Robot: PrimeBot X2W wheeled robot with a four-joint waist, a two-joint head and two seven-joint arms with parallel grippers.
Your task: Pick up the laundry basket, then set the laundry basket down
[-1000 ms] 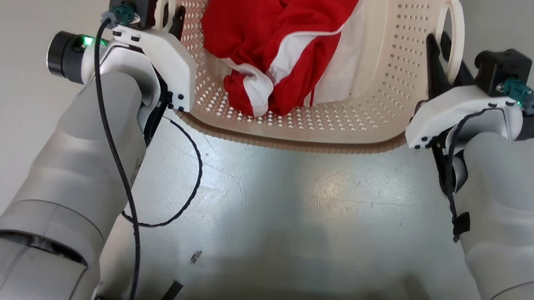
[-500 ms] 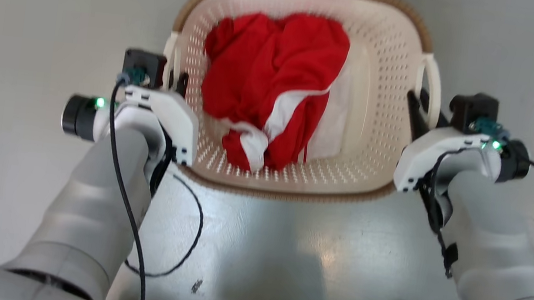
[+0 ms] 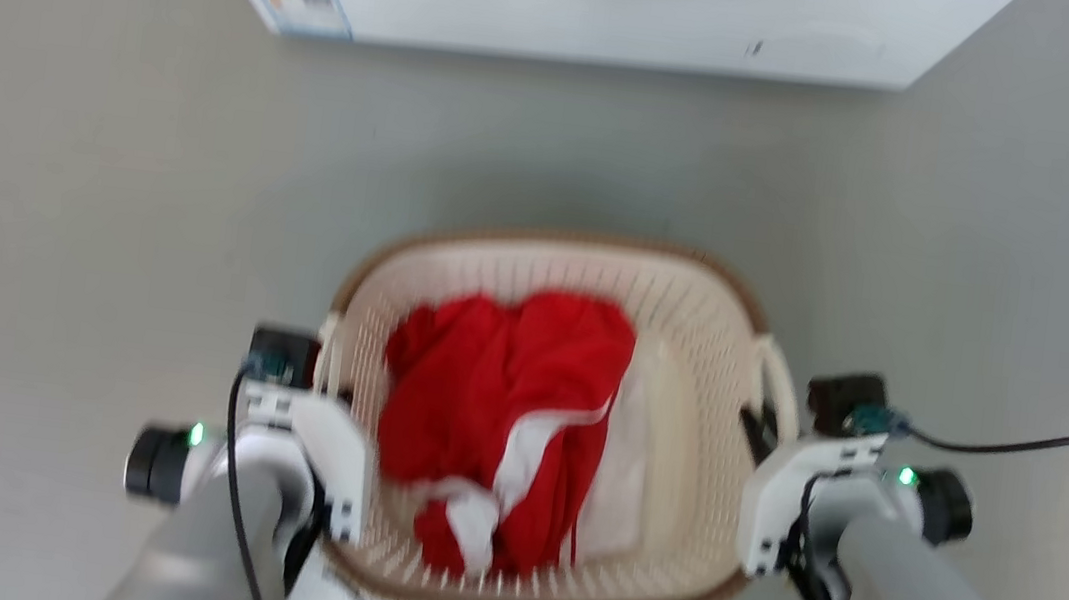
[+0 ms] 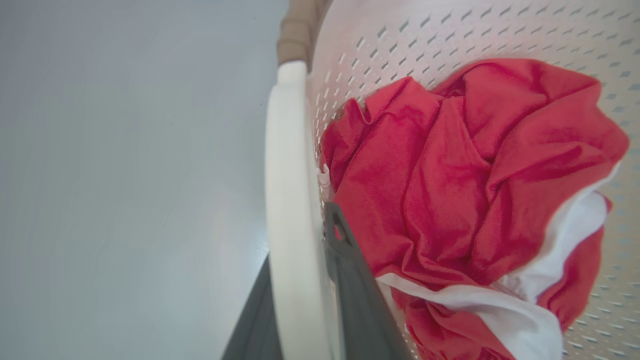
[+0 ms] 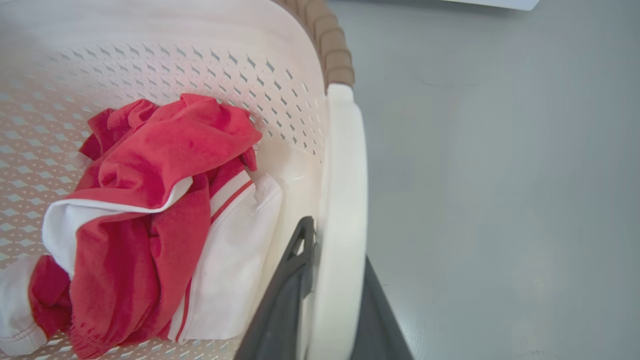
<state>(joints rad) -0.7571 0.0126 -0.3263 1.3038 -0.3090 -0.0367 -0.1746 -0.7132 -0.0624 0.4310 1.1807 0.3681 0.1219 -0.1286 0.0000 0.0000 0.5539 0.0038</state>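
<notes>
Basket [image 3: 691, 338] looks balanced because your left gripper [image 4: 300, 240] and right gripper [image 5: 337, 240] each clamp one side handle [image 4: 285, 175]. Lower it evenly.

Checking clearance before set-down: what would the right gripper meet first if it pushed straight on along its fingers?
The right gripper grips the laundry basket's white handle; straight on, it would likely run along that loop into the brown rim.
</notes>
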